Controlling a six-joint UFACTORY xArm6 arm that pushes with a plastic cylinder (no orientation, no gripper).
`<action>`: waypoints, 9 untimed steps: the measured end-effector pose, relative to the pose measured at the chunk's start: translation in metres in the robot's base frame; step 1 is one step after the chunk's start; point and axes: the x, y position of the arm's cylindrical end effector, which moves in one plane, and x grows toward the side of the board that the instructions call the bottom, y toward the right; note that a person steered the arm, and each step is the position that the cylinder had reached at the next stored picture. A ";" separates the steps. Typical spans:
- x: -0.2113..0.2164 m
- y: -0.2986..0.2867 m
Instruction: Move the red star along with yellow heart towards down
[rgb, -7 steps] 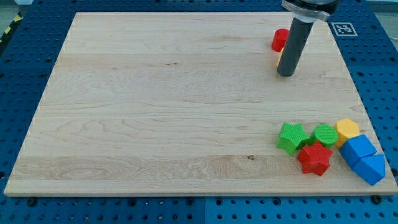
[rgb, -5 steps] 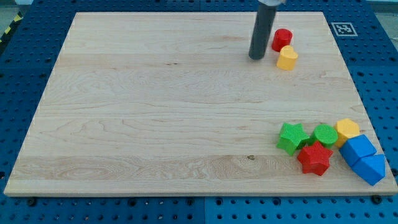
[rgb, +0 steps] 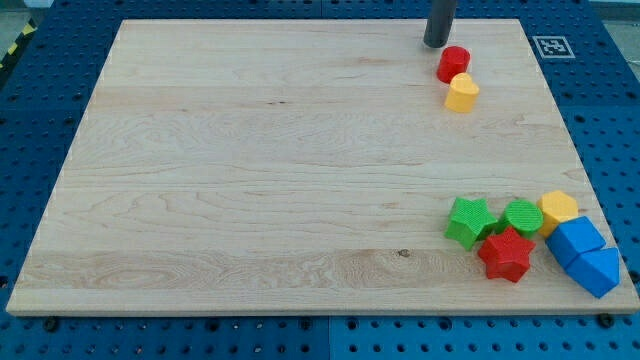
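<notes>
- Pincer you had none: the arm ended in a bare rod, and my tip (rgb: 437, 45) gripped nothing, having no jaws to release or clench; it stood on the board (rgb: 250, 160) close to the far edge, toward the far right corner.
- You would have found the yellow heart (rgb: 461, 94) toward the near edge and a little to the right of my tip, near it but not touching, with a red round block (rgb: 453, 63) between them, itself touching the heart's far side.
- The red star (rgb: 505, 255) lay well apart from both, close to the near right corner, almost straight toward the near edge from the heart.
- That was the relation to mind: both task blocks sat on the near side of my tip, so a push toward the near edge looked possible from there, though the red round block stood first in line.
- Neither block showed a long axis worth lining up on.
- Around the star, you saw a green star (rgb: 470, 220) touching its left, a green rounded block (rgb: 522, 216) at its far side, a yellow block (rgb: 558, 209) beyond that, and two blue blocks (rgb: 585, 255) to its right by the board's right edge.
- The rod came in from the view's top, upright as far as could be judged; the arm above it was out of sight.
</notes>
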 end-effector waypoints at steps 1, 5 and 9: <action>0.000 0.002; 0.014 0.021; 0.075 0.021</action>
